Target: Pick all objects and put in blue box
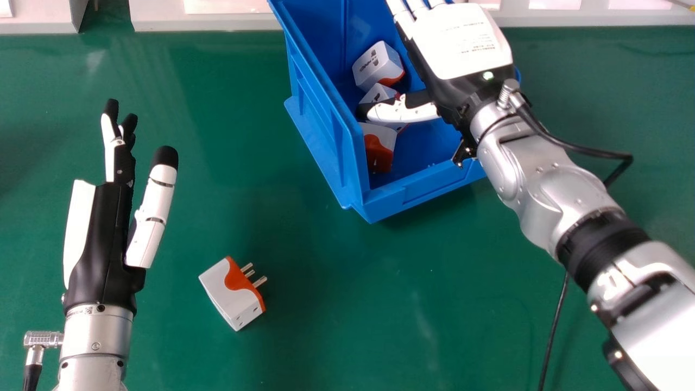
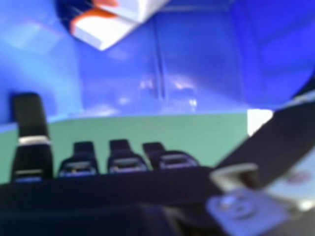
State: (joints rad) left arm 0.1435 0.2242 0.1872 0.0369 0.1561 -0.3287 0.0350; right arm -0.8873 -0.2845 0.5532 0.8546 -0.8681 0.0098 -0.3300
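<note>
Right hand (image 1: 456, 46) over blue box (image 1: 321, 122), fingers extended and well spread from the thumb, gripping nothing.
Three plugs (image 1: 374, 66) lie inside, along the box's left side; one loose plug (image 1: 231, 293) rests on the near table (image 1: 353, 315), right of the open left hand (image 1: 106, 233).

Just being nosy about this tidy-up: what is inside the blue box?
At least three white-and-orange plug adapters lie in the blue box. The right hand covers part of the middle one, and anything beneath them is hidden.
</note>
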